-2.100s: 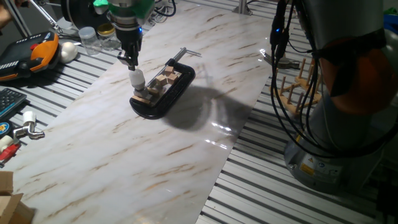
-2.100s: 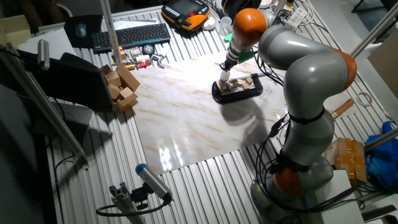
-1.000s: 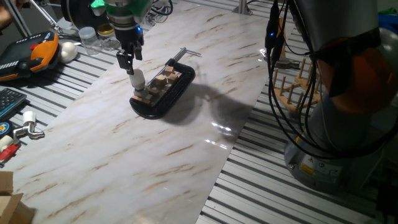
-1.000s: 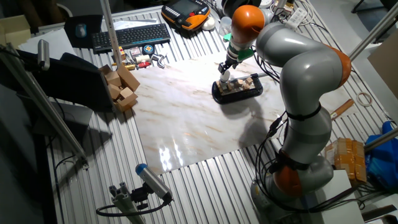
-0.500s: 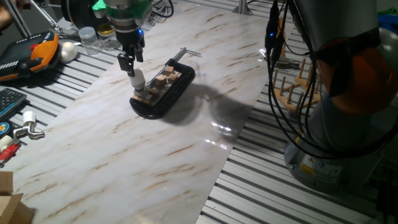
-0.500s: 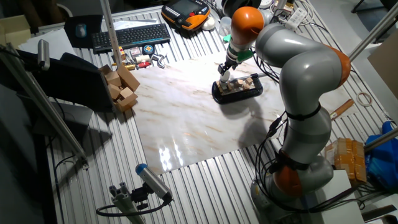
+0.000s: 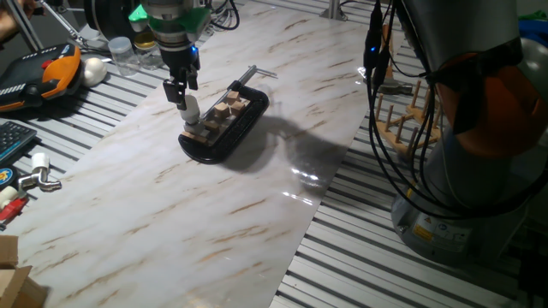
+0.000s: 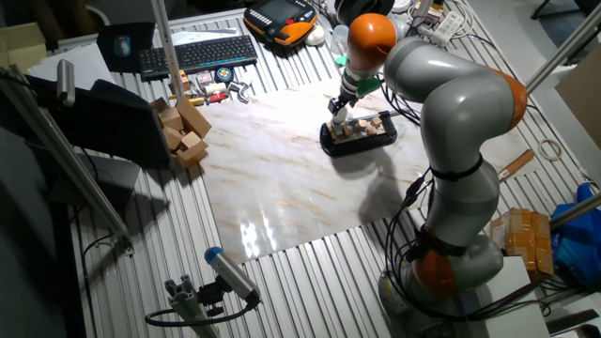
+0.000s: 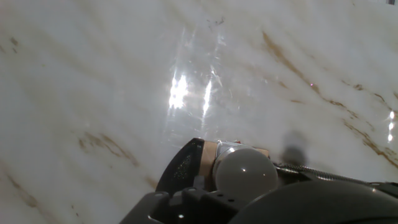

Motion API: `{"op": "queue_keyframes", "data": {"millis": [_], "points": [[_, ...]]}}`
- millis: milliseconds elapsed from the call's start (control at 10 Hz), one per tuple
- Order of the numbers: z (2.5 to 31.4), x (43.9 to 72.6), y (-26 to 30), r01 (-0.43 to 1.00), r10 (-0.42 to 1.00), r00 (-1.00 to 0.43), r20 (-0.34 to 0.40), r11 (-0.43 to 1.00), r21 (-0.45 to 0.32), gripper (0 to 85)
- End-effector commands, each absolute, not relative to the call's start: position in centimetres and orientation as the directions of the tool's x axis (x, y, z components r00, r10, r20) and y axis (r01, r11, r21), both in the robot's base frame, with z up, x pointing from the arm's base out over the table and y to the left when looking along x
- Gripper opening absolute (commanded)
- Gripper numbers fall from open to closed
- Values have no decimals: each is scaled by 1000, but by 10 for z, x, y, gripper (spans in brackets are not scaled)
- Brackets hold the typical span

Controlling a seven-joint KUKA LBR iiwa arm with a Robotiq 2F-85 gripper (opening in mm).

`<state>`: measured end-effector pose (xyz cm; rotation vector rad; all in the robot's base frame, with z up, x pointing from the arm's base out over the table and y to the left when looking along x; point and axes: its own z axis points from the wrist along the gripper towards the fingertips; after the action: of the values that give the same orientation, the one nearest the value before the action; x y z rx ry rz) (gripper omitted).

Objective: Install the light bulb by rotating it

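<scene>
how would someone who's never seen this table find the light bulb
On the pale marble-patterned slab lies a black oblong clamp that holds small wooden blocks. The small white frosted light bulb stands upright at its near end, below the claw, the only round white thing there.

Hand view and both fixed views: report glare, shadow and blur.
Hand view: bright glare streaks on the marble tabletop, a highlight on the light bulb, gripper body blurred at the bottom edge. One fixed view: soft arm shadow and small glare right of the black clamp. Other fixed view: glare near the table's front edge.

Marble board (image 7: 171, 214) (black clamp (image 7: 224, 128) atop)
</scene>
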<state>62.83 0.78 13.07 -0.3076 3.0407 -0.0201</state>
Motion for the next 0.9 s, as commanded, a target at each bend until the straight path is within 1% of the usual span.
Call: {"op": "queue_keyframes", "data": {"millis": [0, 300, 500, 800], "points": [[130, 628, 8, -199, -200, -976, -84, 980, -20, 680], [128, 628, 8, -214, -215, -973, -80, 977, -16, 680], [128, 628, 9, -262, -263, -962, -77, 965, -21, 680], [129, 628, 9, -388, -390, -919, -63, 921, -46, 680]]}}
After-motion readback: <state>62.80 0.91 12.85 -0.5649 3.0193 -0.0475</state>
